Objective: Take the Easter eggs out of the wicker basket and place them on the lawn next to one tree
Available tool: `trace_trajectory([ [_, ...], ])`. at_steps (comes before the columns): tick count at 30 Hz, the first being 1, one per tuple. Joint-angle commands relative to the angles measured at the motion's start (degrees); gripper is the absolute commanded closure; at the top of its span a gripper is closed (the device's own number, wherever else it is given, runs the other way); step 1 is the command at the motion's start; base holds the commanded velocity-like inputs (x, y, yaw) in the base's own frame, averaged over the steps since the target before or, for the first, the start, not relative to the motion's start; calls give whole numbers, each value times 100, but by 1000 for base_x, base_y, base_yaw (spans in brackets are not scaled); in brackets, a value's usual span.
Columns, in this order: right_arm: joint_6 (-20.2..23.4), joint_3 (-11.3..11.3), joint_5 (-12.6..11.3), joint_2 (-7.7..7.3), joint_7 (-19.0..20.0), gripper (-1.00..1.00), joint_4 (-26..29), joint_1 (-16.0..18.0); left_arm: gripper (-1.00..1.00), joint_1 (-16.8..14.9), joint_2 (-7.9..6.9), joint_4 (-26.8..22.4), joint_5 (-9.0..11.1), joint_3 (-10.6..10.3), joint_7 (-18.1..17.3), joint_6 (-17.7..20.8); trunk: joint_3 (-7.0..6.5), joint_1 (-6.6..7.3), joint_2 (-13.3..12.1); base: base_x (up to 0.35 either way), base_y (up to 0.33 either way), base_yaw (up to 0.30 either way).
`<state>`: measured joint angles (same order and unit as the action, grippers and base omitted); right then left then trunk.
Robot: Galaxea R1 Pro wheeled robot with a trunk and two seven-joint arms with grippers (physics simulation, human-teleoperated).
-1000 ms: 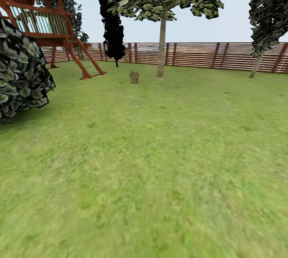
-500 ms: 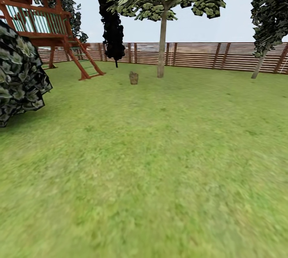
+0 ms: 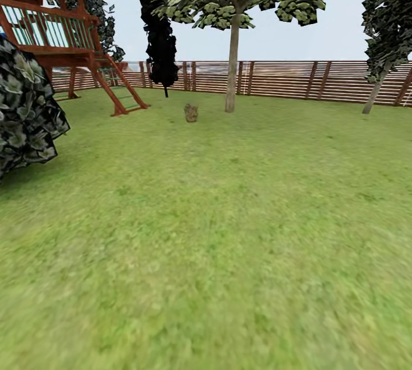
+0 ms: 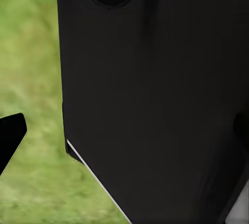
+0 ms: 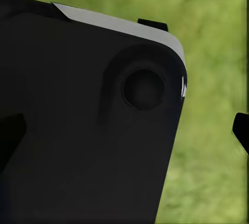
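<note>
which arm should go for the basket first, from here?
Neither yet. The wicker basket stands far off across the lawn, slightly left of centre in the head view, beside the tree. That leans left at most; drive closer first.

- The wicker basket [image 3: 191, 113] stands upright on the lawn [image 3: 229, 232], far off at about 12 o'clock: small, brown, loosely woven. Its contents are too small to make out.
- The tree [image 3: 232, 66] with the straight pale trunk and broad leafy canopy rises near the basket, toward 1 o'clock, in front of the slatted fence.
- The lawn is flat, mottled green, spreading wide across the garden.
</note>
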<state>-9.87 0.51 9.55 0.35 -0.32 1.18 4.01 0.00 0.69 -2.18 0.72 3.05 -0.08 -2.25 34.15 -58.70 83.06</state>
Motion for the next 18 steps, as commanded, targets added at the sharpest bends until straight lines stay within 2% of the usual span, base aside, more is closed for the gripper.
trace_trajectory([
  [1, -15, 1, 29, 0, -3, -100, -4, 3, -100, 0, 1, -2, 7, 29, -1, -12, 4, -3, 2, 337, 0, 0],
  [18, -15, 1, 29, 0, -3, -100, -4, 3, -100, 0, -1, -5, 7, 27, -1, -14, 4, -3, 2, 337, 0, 0],
])
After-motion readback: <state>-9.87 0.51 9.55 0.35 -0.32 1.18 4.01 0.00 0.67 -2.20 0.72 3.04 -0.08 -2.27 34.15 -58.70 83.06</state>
